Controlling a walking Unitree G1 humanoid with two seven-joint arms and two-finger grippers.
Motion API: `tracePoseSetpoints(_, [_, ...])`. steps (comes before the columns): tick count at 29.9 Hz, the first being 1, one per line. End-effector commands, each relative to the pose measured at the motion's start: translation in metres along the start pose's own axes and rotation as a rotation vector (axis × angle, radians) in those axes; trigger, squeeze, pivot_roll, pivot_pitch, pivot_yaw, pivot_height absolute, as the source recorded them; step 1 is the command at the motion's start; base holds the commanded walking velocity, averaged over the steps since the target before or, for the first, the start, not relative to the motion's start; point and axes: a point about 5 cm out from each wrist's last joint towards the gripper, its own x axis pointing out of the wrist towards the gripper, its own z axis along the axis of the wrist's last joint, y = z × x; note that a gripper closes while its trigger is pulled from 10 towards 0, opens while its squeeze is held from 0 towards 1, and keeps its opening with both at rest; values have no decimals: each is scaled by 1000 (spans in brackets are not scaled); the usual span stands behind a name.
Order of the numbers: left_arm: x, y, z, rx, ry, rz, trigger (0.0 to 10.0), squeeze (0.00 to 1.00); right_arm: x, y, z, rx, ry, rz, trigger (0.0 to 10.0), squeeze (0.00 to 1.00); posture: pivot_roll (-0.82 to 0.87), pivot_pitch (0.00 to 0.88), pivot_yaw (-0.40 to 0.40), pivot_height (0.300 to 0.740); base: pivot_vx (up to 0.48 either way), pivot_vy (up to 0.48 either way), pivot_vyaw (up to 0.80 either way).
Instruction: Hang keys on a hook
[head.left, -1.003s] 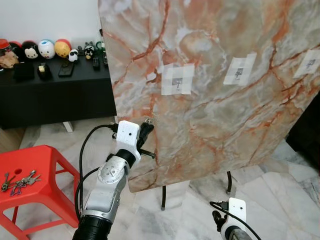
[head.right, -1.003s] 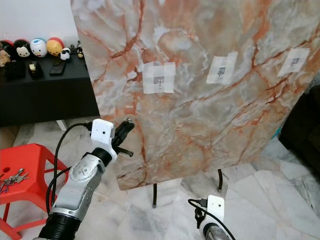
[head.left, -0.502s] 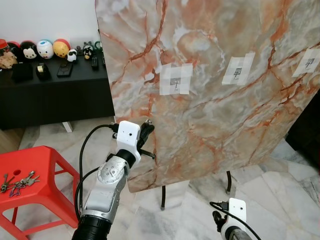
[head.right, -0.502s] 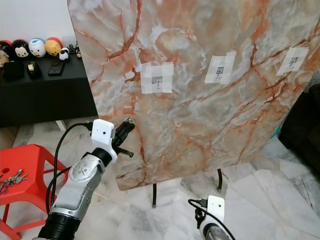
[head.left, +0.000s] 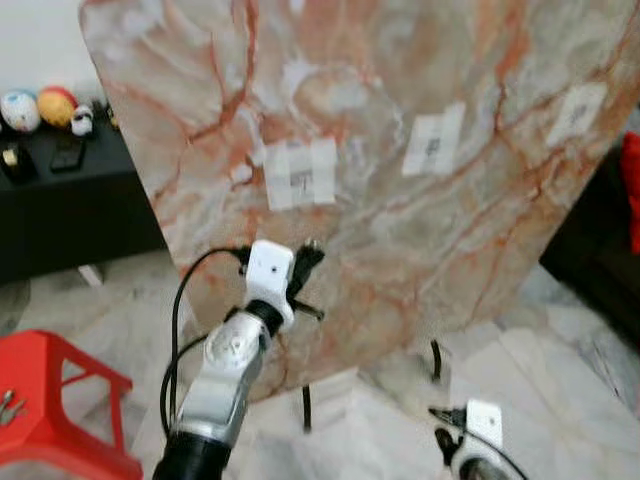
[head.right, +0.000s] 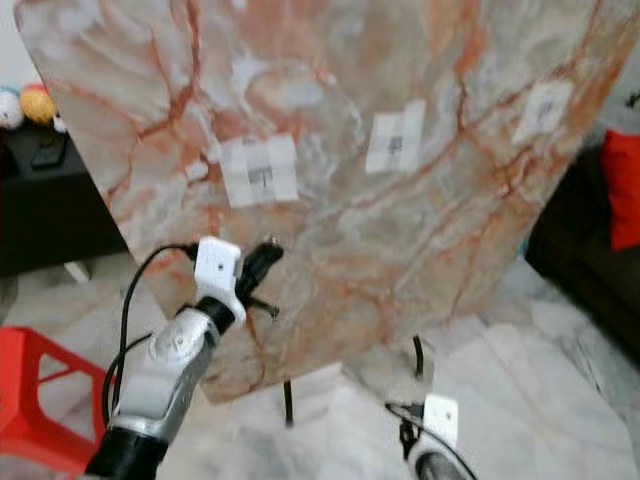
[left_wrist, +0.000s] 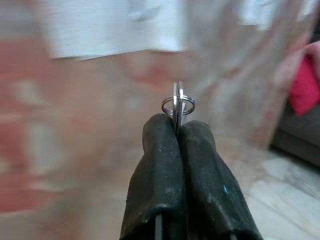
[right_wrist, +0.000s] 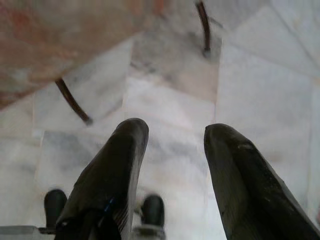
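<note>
While the left gripper (left_wrist: 177, 127) pinches the key edge-on at its fingertips, it sits raised in front of the marble board (head.left: 400, 230), just below the nearest taped hook (head.left: 300, 180). Ring pokes past the tips; the key's head shows edge-on between them. Judgement: light, rigid, slick metal. A tip pinch on a thin key can twist or slip, so hold at the key, leaving the ring free to drop over the hook. More keys (head.left: 8, 405) lie on the red stool (head.left: 60, 400).

Right gripper (right_wrist: 172, 165) hangs low over the floor, fingers spread apart, empty.

Versus 0.5 s ago: camera has swung right and blurred, so board and stool shifted left in frame, and a red cushion (head.left: 631, 180) is now in view. Grip looks unchanged, but the arm is now nearer the taped hook.
</note>
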Motion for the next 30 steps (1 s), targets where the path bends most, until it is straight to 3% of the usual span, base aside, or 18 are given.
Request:
tracePoseSetpoints(1, [0, -1, 4, -6, -17, -8, 10000, 0, 0, 2, -3, -4, 8, 4, 10000, 0, 96, 0, -76, 740, 0, 0, 0])
tracePoseSetpoints(16, [-1, 1, 8, -12, -33, 3, 10000, 0, -1, 2, -5, -5, 12, -1, 10000, 0, 95, 0, -75, 740, 0, 0, 0])
tracePoseSetpoints(30, [15, -9, 9, -16, 12, -73, 10000, 0, -1, 0, -5, -4, 12, -6, 10000, 0, 90, 0, -71, 740, 0, 0, 0])
